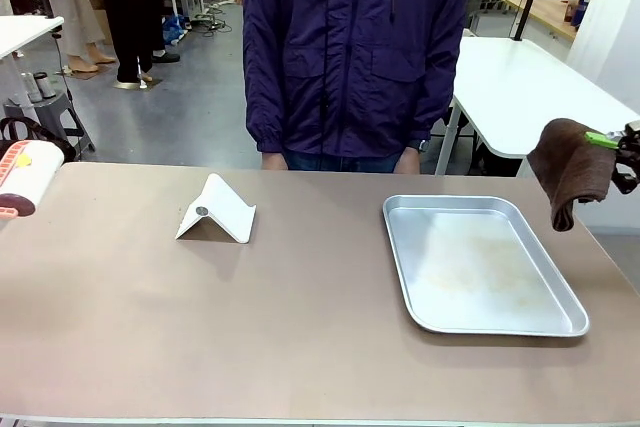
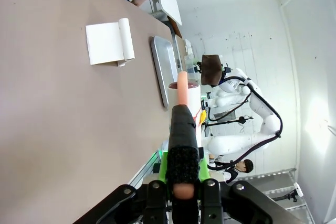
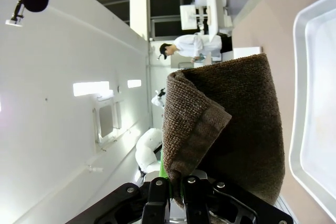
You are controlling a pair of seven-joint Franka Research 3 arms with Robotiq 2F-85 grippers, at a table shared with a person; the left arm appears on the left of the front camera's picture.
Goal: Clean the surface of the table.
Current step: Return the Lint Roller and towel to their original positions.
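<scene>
Brown cloth (image 1: 568,169) is pinched by right gripper (image 1: 612,141), held aloft off the table's (image 1: 300,317) right edge. Left gripper (image 2: 178,182) is clamped on a lint roller (image 1: 25,177) at the left edge. Wiping not begun; cloth must be lowered into tray (image 1: 480,265).

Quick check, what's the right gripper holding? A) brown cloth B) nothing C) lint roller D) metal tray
A: the right gripper is shut on a folded brown cloth, which hangs in the air past the right end of the table, beside the tray and not in it.
</scene>
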